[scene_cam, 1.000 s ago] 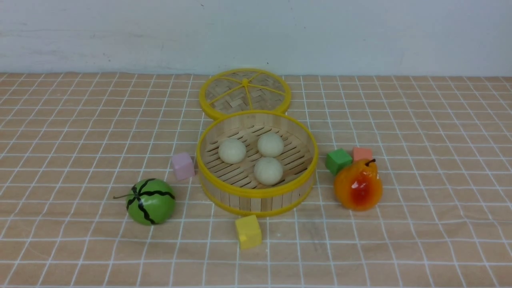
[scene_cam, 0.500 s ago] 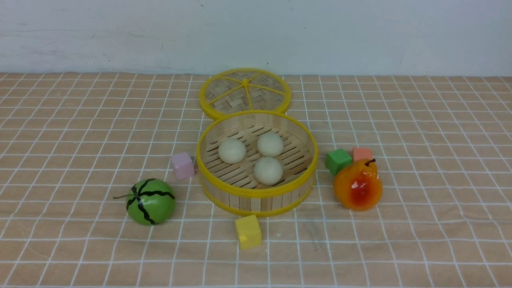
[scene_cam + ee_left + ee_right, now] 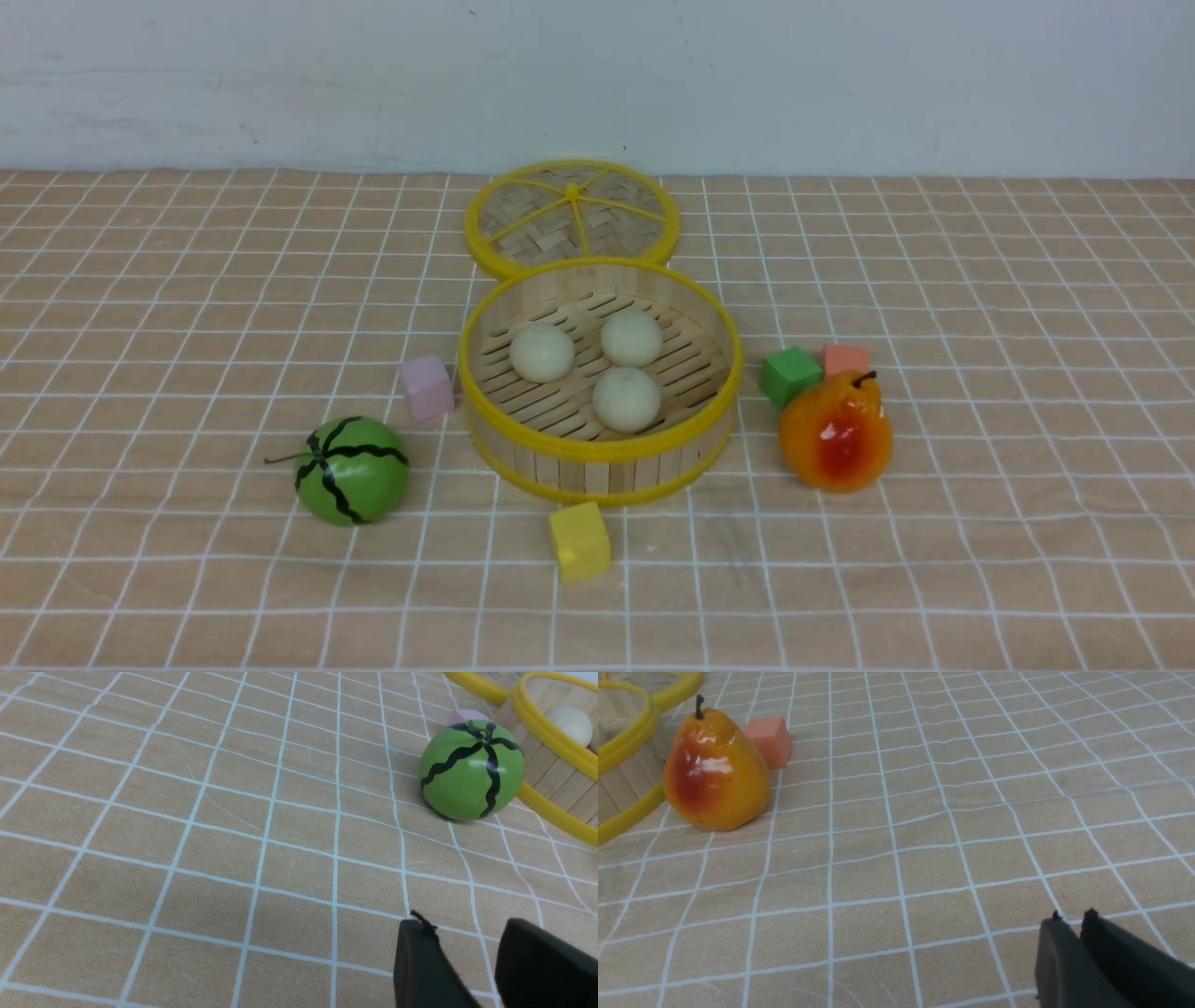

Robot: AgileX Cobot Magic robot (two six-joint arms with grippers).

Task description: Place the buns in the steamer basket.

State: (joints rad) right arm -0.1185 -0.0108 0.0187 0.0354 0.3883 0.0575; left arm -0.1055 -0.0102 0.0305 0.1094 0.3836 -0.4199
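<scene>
The left gripper's [image 3: 460,947] two dark fingers [image 3: 423,966] stand apart with bare cloth showing in the gap, holding nothing, while the right gripper's [image 3: 1070,917] fingers [image 3: 1057,961] sit nearly together, only a thin slit between their tips, also empty. Neither gripper shows in the front view, so both arms seem drawn back to the near edge of the table [image 3: 168,308], low over the checked cloth; that looks like a parked pose rather than a reach. The three buns [image 3: 626,399] lie on the slatted floor of the steamer basket [image 3: 599,450], close together but apart from the wall, so the job looks finished. The basket stands mid-table, with its flat lid [image 3: 571,217] lying just behind it, presumably left off to keep the opening free. The buns are well apart from both sets of fingers: from the left wrist the watermelon [image 3: 472,770] sits between the fingers and the basket wall, with one bun peeping over the rim; from the right wrist the pear [image 3: 714,772] and a salmon cube [image 3: 769,741] stand between, and only the basket's edge shows. Other cubes, pink [image 3: 427,386], green [image 3: 790,375] and yellow [image 3: 580,540], ring the basket untouched.
</scene>
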